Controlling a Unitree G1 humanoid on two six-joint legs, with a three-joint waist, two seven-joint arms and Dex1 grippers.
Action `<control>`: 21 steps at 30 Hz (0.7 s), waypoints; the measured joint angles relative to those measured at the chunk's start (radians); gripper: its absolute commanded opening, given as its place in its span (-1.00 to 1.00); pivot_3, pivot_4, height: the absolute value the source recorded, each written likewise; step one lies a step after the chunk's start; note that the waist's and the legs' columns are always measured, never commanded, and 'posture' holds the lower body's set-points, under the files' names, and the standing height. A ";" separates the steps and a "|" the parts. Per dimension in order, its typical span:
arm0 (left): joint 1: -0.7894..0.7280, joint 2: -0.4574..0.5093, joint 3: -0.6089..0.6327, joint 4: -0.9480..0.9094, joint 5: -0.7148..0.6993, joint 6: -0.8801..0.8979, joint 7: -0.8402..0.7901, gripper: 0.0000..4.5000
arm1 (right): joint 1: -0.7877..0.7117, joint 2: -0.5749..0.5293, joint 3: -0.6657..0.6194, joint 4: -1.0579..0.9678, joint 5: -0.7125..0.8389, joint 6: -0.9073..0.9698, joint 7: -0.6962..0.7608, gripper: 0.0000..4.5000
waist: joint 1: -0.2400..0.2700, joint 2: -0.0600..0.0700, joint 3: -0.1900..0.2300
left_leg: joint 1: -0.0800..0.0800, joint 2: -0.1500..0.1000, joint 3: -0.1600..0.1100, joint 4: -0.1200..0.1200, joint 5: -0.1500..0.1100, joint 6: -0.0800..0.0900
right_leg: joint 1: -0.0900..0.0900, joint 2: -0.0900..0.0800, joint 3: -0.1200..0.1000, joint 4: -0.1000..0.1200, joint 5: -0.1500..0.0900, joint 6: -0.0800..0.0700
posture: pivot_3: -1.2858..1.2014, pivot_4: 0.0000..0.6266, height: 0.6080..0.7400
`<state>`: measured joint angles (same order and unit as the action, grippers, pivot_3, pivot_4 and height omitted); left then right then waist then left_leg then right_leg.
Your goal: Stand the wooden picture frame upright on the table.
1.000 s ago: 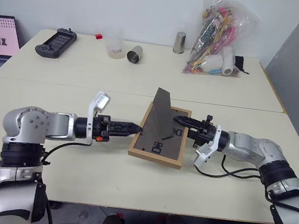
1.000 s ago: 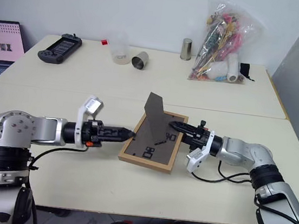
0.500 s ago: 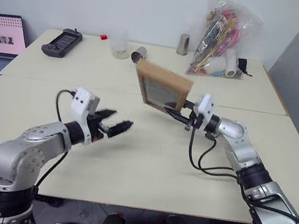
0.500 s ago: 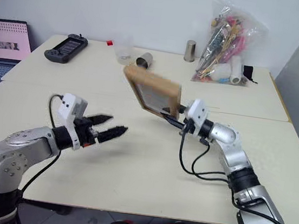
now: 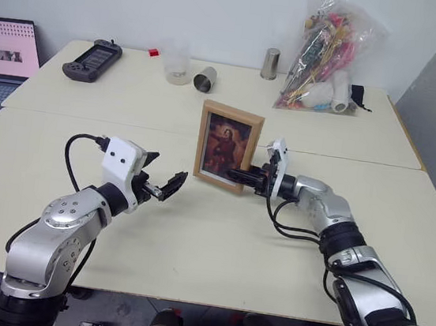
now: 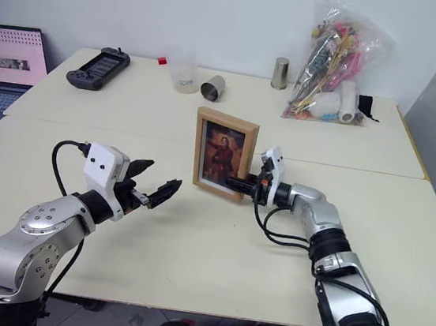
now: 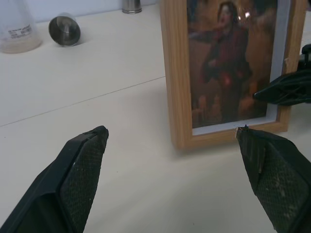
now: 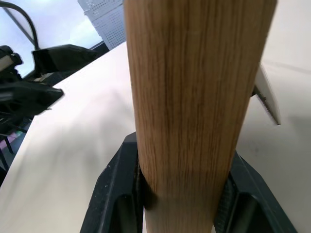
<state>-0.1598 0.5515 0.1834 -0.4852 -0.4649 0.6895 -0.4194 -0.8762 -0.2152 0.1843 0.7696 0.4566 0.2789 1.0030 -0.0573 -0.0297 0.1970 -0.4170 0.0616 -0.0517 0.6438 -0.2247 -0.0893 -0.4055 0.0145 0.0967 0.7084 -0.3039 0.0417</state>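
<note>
My right gripper (image 6: 241, 185) is clamped on the lower right edge of the small light-wood picture frame with the dark reddish portrait (image 6: 224, 153); my left gripper (image 6: 154, 187) hovers nearby, fingers wide apart, empty. The frame stands upright, facing me, mid pale cream table (image 6: 215, 250), so I judge only releasing is left. Behind: metal cups (image 6: 212, 88), a plastic bag (image 6: 332, 62), a laptop (image 6: 6, 57).

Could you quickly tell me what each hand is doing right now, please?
Left hand: open, holding nothing.
Right hand: closed on the frame's lower edge.
</note>
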 measured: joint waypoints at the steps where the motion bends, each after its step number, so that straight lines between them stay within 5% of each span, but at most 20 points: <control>1: 0.002 -0.002 0.000 0.000 0.000 -0.001 -0.001 1.00 | 0.003 0.001 -0.003 0.002 -0.008 -0.010 0.000 -0.41 | 0.000 0.000 0.000 | 0.000 0.000 0.000 0.000 0.000 0.000 | 0.000 0.000 0.000 0.000 0.000 0.000 | 0.03 -0.52 1.00; 11: 0.001 -0.007 -0.024 0.015 0.008 -0.011 -0.010 1.00 | 0.074 0.025 -0.046 -0.029 -0.083 -0.097 0.016 -0.41 | 0.000 0.000 0.000 | 0.001 0.000 -0.001 0.000 0.000 0.000 | 0.000 0.000 0.000 0.000 0.000 0.000 | 0.03 -0.52 1.00; 21: -0.011 0.006 -0.039 0.059 0.021 -0.022 -0.054 1.00 | 0.166 0.006 -0.048 -0.116 -0.124 -0.040 0.020 0.70 | 0.000 0.000 0.000 | 0.001 0.000 -0.001 0.000 0.000 0.000 | 0.001 0.001 0.000 0.000 0.000 0.000 | 0.03 -0.52 1.00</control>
<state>-0.1710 0.5577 0.1447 -0.4266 -0.4440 0.6680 -0.4733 -0.7101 -0.2090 0.1367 0.6535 0.3331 0.2385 1.0233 -0.0570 -0.0299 0.1967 -0.4162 0.0619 -0.0523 0.6437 -0.2246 -0.0894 -0.4048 0.0151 0.0963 0.7087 -0.3040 0.0418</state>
